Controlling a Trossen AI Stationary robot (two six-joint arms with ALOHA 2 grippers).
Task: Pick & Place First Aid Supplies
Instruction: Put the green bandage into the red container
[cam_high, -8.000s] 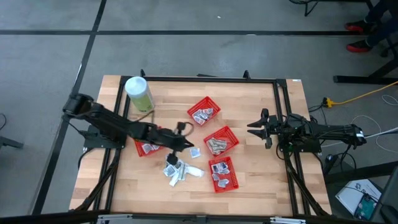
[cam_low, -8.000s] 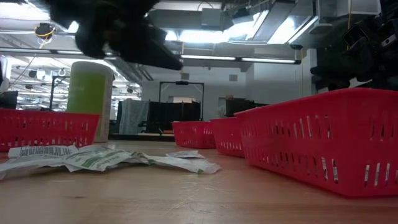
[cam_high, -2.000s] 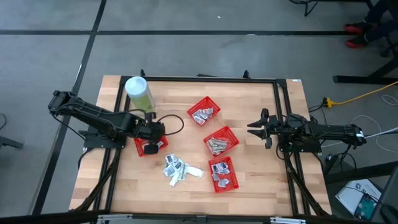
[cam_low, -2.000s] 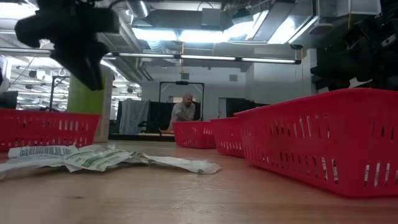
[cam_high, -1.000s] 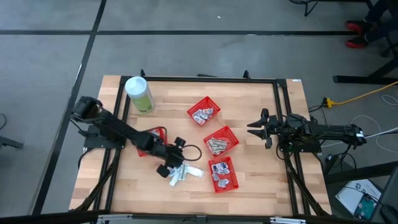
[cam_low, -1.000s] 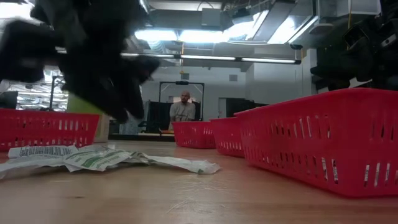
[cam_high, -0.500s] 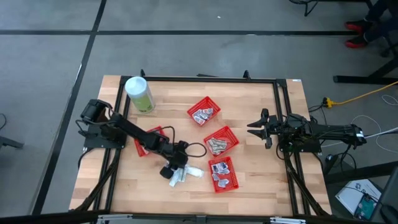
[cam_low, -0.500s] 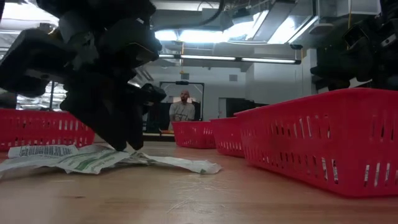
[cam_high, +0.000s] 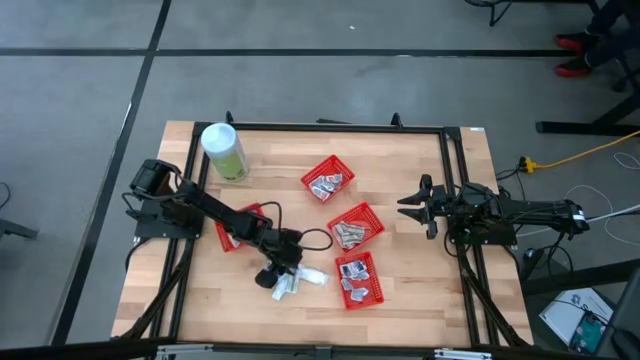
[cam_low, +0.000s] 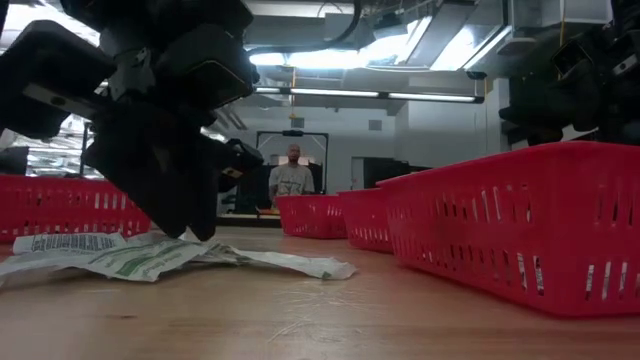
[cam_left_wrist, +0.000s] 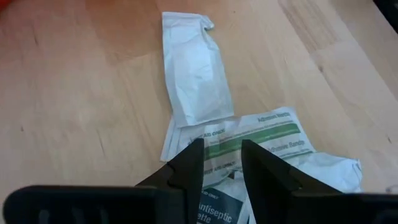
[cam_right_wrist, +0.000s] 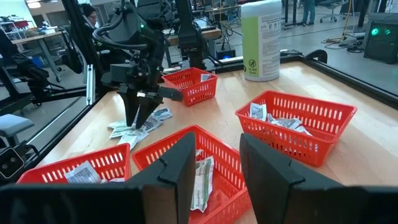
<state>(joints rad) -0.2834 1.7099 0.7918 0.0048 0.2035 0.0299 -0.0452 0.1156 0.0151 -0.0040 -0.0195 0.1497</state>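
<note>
Pale wood is carrying everything here: the table (cam_high: 420, 290) is bearing four red mesh baskets and a loose heap of first aid supplies (cam_high: 290, 278) lying toward its near edge, left of the middle. The left gripper (cam_high: 274, 270) is pressing down into that heap, its two fingers (cam_left_wrist: 189, 169) standing slightly apart with a green-striped packet (cam_left_wrist: 261, 135) showing in the narrow gap between them; whether they are actually pinching it cannot be told. A long plain white packet (cam_left_wrist: 194, 71) is lying just beyond the fingertips, overlapping the edge of the green-striped one. In the low view the left gripper (cam_low: 185, 215) is looming over the flattened packets (cam_low: 120, 258) with its tips touching them.

The right gripper (cam_high: 412, 207) is waiting near the table's right edge, fingers (cam_right_wrist: 177, 171) parted and holding nothing. One basket (cam_high: 237, 228) is sitting near the left edge under the left arm, another basket (cam_high: 329, 178) is sitting near the middle, and two further baskets (cam_high: 358, 251) are lining up toward the near edge. A pale-green canister (cam_high: 224, 152) is standing upright at the far left corner. A person (cam_low: 291, 178) is showing in the room behind.
</note>
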